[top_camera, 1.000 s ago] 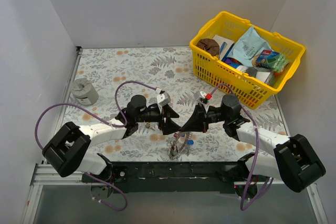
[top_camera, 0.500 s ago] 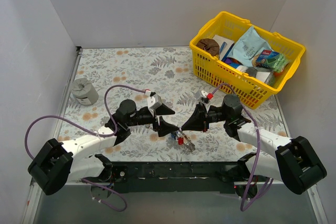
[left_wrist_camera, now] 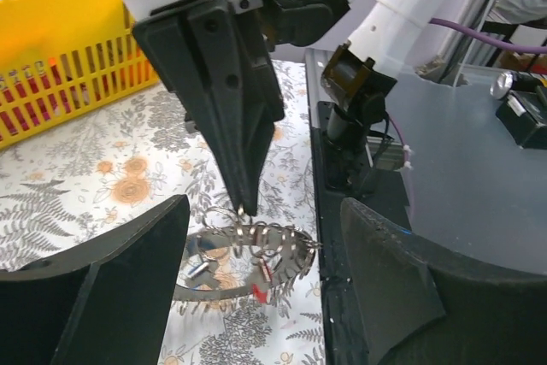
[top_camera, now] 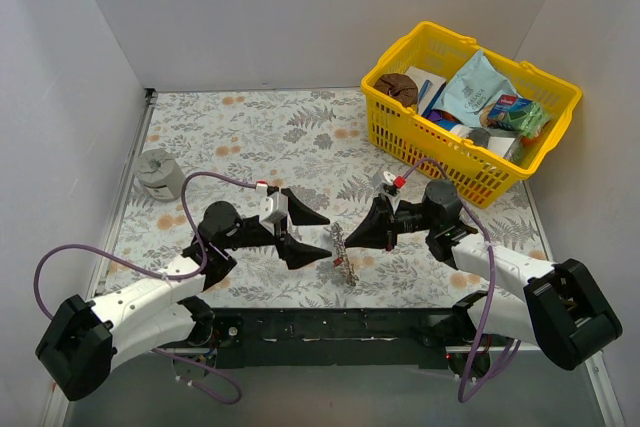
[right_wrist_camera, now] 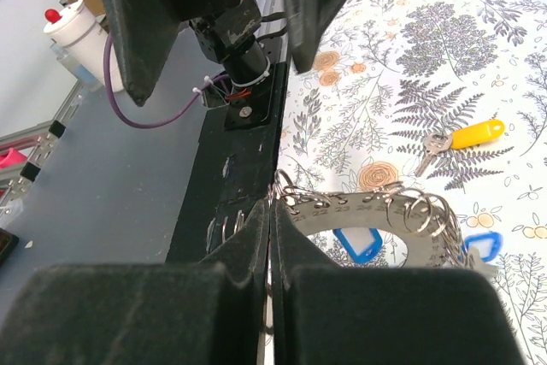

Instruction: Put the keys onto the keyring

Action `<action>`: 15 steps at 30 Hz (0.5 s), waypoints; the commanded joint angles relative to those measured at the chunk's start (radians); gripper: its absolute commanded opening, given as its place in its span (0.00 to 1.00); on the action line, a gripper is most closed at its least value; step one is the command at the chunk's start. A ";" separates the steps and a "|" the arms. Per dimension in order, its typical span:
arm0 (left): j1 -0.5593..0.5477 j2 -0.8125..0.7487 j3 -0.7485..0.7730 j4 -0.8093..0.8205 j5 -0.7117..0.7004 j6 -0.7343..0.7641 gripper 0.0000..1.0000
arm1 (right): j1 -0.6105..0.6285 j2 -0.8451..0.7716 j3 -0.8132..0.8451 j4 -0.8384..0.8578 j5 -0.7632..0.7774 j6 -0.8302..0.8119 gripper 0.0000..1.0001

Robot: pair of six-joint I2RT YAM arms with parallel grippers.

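Observation:
The keyring is a silver loop carrying several small split rings. It hangs from my right gripper, whose jaws are shut on its rim. In the top view the keyring dangles well above the table at the tip of the right gripper. My left gripper stands open a short way to its left. In the left wrist view the keyring lies between my open left gripper's fingers, untouched. A red key hangs from it. A yellow key lies on the table. Blue heads show under the ring.
A yellow basket full of packets stands at the back right. A grey cylinder sits at the far left. The black rail of the table's near edge runs just below the ring.
The left arm has drawn back to the left, away from the right gripper, with its jaws open. The ring now hangs from the right gripper alone, slightly higher.

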 commanded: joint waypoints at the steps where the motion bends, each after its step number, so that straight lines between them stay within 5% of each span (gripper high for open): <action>1: 0.000 0.020 -0.005 0.004 0.088 -0.015 0.69 | 0.002 0.005 0.008 0.109 0.011 0.036 0.01; 15: -0.001 0.135 -0.026 0.046 0.153 -0.020 0.61 | 0.002 0.013 0.008 0.134 0.000 0.055 0.01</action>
